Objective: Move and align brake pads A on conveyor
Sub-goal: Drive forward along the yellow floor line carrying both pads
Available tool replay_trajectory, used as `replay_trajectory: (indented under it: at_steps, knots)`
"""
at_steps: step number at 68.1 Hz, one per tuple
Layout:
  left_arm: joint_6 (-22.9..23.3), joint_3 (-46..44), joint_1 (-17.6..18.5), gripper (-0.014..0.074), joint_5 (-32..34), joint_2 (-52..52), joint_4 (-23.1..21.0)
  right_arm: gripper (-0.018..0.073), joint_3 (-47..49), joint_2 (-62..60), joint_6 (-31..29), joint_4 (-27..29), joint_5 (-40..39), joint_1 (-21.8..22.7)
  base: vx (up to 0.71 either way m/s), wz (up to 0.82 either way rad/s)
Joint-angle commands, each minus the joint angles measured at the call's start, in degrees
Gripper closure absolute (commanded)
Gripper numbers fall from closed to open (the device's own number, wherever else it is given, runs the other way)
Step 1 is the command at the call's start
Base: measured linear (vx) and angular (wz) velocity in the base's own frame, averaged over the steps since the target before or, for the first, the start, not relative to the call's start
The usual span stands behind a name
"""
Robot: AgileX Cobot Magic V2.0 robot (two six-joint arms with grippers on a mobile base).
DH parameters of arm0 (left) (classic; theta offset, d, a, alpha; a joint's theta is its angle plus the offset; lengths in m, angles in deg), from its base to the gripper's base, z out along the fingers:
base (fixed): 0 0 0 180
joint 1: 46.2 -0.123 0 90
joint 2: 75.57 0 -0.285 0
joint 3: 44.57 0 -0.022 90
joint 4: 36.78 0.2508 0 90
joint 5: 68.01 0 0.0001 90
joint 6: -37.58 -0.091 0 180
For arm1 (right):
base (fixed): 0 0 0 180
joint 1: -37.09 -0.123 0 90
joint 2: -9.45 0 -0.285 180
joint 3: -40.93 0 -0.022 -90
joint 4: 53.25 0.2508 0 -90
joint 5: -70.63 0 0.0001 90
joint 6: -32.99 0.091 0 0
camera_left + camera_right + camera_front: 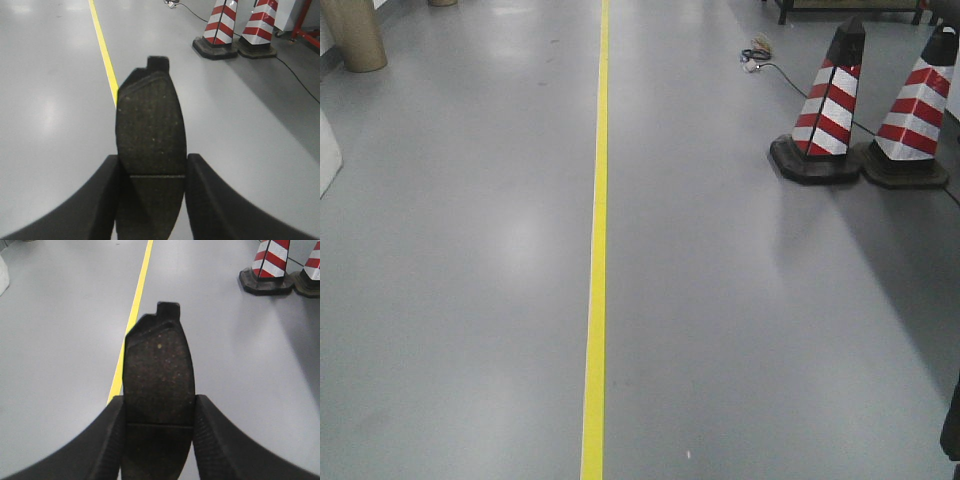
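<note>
Grey floor (470, 250) — left tool (151, 167), right tool (159, 405) clamp brake pads (150, 125) (159, 365).

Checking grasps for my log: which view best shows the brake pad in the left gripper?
The left wrist view: the brake pad fills the centre, clamped in the left gripper, with its groove visible. The front view shows no pad at all. The right wrist view shows only a second pad, held by the right gripper.

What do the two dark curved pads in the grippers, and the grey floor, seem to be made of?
Left arm's dark speckled brake pad: likely pressed friction composite, matte, grainy with pale flecks. Right arm's brake pad: the same, reddish flecks. Glossy grey floor: probably coated concrete; it mirrors lights.
</note>
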Motion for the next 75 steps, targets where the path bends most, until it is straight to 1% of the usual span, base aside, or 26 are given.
replay_trajectory:
  at_steps: [1,41,75]
  knots:
    - [0.06,-1.7,0.01,0.0602,5.25,0.52,0.67,0.0569,1.81,0.31,-0.17,-0.48,-5.54,0.02,0.8,-0.06]
    - [0.06,-1.7,0.01,0.0602,5.03,0.52,0.72,0.0569,1.81,0.31,-0.17,-0.48,-5.54,0.02,0.8,0.01]
    - [0.06,-1.7,0.01,0.0602,4.83,0.72,0.66,0.0569,1.81,0.31,-0.17,-0.48,-5.54,0.02,0.72,-0.01]
